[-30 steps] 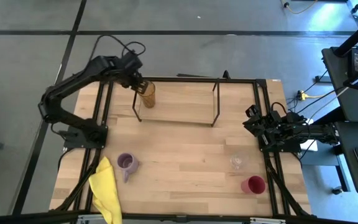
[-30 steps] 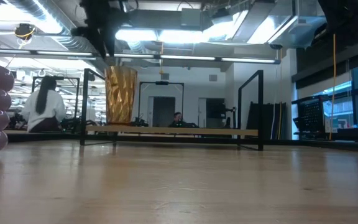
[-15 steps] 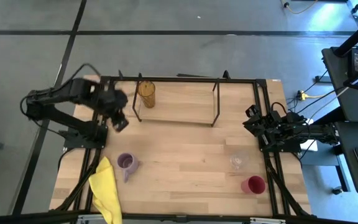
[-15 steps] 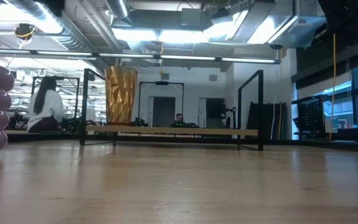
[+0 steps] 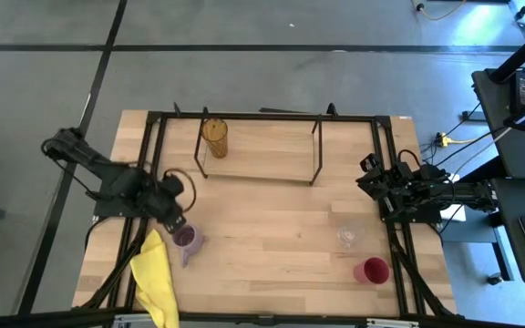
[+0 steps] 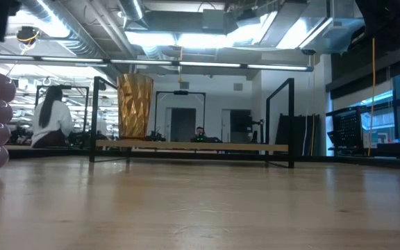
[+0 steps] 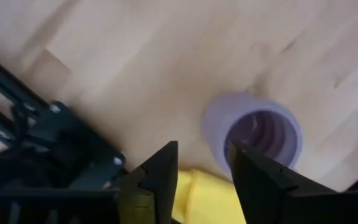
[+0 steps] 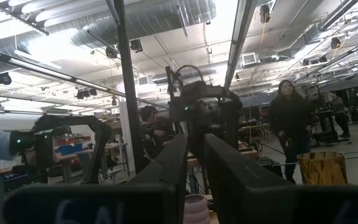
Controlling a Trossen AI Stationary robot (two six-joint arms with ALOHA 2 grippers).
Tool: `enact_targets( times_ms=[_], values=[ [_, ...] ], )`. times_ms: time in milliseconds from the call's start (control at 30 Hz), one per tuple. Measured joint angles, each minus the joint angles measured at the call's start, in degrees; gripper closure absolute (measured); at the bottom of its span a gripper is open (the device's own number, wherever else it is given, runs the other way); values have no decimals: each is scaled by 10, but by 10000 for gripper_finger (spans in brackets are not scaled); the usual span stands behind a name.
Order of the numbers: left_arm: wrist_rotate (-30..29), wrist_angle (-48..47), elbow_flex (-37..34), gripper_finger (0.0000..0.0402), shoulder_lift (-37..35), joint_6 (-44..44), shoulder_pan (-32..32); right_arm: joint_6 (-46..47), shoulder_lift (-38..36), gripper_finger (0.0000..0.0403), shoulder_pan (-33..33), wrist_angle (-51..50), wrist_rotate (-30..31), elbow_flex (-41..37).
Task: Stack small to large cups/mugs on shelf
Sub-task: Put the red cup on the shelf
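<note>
The amber tumbler [image 5: 214, 137] [image 6: 135, 105] stands upright on the left end of the shelf [image 5: 262, 157] [image 6: 207, 146]. On the table's near left, the light purple mug [image 5: 188, 239] [image 7: 260, 130] sits upright beside the yellow cloth [image 5: 156, 273]. My left gripper [image 5: 176, 220] [image 7: 202, 158] hovers open just left of and above the mug, touching nothing. The clear glass [image 5: 347, 237] and the red cup [image 5: 372, 271] stand on the near right. My right gripper [image 5: 372, 182] [image 8: 196, 155] waits slightly open at the right edge.
The black frame rails [image 5: 153, 164] run along the table's left and right sides, close to my left arm. The yellow cloth lies against the mug's near-left side. Bare wood lies between the mug and the clear glass. People move in the room beyond the table.
My left gripper has left the amber tumbler, which stays upright on the shelf's left end. The gripper has swung from the shelf toward the table's left and near edges and come down beside the purple mug.
</note>
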Motion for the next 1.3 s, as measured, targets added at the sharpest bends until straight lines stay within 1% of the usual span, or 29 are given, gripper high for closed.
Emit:
enact_targets(
  times_ms=[100, 200, 333, 400, 500, 600, 667, 800, 900, 1000, 1033, 1067, 1133, 1167, 1200, 1233, 1267, 1300],
  values=[
    [1, 23, -23, 253, 0, -36, -30, 0, 0, 344, 0, 0, 0, 0],
    [0, 26, -28, 247, 0, -62, -54, 0, 0, 344, 0, 0, 0, 0],
    [-13, 29, -28, 246, 0, -83, -69, 0, 0, 344, 0, 0, 0, 0],
    [-25, 50, -28, 246, 0, -81, -71, 0, 0, 344, 0, 0, 0, 0],
    [-49, 140, -28, 246, 5, -52, -69, 0, 0, 344, 0, 0, 0, 0],
    [-75, 268, -28, 248, 33, 17, -51, 0, 0, 344, 0, 0, 0, 0],
    [-72, 334, -28, 249, 61, 66, -37, 0, 0, 344, 0, 0, 0, 0],
    [-41, 402, -28, 249, 113, 120, -13, 0, 0, 344, 0, 0, 0, 0],
    [-29, 437, -28, 249, 130, 123, -6, -6, 0, 344, 0, 0, 0, 0],
    [-38, 458, -28, 249, 131, 123, -7, -45, 0, 344, 0, 5, 2, 0],
    [-44, 466, -28, 249, 129, 123, -7, -32, 1, 344, 0, 23, 8, -1],
    [-51, 468, -28, 249, 127, 123, -7, 9, 2, 344, 0, 53, 15, 0],
    [-57, 471, -28, 249, 124, 122, -7, 76, 1, 344, 0, 143, 52, 15],
    [-59, 471, -26, 249, 124, 122, -6, 106, 1, 344, 0, 186, 59, 28],
    [-59, 470, -26, 249, 124, 123, -7, 120, 1, 344, 0, 206, 46, 47],
    [-59, 469, -26, 249, 124, 123, -7, 120, 5, 344, 0, 198, 11, 72],
    [-58, 469, -26, 249, 124, 123, -7, 119, 11, 344, 0, 159, -35, 100],
    [-58, 469, -26, 249, 124, 123, -6, 120, 23, 344, 1, 95, -71, 134]
  ],
)
